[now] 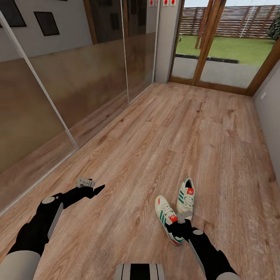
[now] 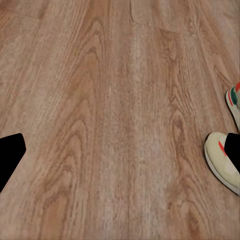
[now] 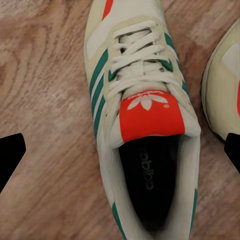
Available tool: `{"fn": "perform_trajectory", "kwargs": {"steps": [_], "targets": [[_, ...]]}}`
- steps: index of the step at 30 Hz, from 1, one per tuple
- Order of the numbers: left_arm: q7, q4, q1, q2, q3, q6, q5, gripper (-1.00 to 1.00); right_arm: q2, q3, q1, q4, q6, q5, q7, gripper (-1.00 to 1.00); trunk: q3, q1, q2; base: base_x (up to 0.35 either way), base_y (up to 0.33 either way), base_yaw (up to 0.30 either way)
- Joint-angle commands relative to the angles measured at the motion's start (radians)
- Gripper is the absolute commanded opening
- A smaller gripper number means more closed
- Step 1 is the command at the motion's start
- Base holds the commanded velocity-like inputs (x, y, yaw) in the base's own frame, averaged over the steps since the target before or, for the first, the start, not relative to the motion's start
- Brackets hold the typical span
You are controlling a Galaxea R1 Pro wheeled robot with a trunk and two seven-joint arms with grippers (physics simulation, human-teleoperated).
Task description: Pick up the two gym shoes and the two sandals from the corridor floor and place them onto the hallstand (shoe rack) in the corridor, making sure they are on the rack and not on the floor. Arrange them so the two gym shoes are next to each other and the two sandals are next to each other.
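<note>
Two gym shoes lie side by side on the corridor floor (image 1: 155,136), toes pointing opposite ways: the nearer one (image 1: 166,218) and the farther one (image 1: 186,195). My right gripper (image 1: 180,222) hovers open directly over the nearer shoe (image 3: 145,115), one finger on each side of its heel opening; the other shoe (image 3: 222,85) lies beside it. My left gripper (image 1: 95,189) is open and empty above bare planks, well left of the shoes, which partly show at the edge of the left wrist view. The sandals and the hallstand are out of view.
Mirrored sliding doors (image 1: 77,85) run along the left side. A glass garden door (image 1: 225,42) closes the far end, and a pale wall (image 1: 270,112) bounds the right. Wide wood floor stretches ahead of the shoes.
</note>
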Motion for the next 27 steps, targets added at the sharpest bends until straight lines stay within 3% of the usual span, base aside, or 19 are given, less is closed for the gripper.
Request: {"fn": "perform_trajectory", "kwargs": {"steps": [1, 16, 23, 27], "targets": [[-0.006, -0.002, -0.001, -0.001, 0.002, 0.009, -0.003, 1.00, 0.000, -0.001, 0.000, -0.002, 0.005, 0.009, 0.005, 1.00, -0.001, 0.000, 0.000, 0.000, 0.000, 0.000], [-0.004, -0.009, -0.054, -0.016, 0.001, 0.062, -0.007, 1.00, 0.000, -0.002, 0.000, -0.001, 0.005, 0.009, 0.005, 1.00, -0.001, 0.000, 0.000, 0.000, 0.000, 0.000], [0.000, -0.026, -0.053, -0.021, -0.049, 0.074, -0.014, 1.00, 0.000, -0.002, 0.000, -0.002, 0.005, 0.009, 0.004, 1.00, -0.001, 0.000, 0.000, 0.000, 0.000, 0.000], [-0.001, -0.028, -0.052, -0.021, -0.057, 0.079, -0.013, 1.00, 0.000, -0.003, 0.000, -0.003, 0.005, 0.009, 0.000, 1.00, -0.003, 0.000, 0.000, 0.000, 0.000, -0.024]]}}
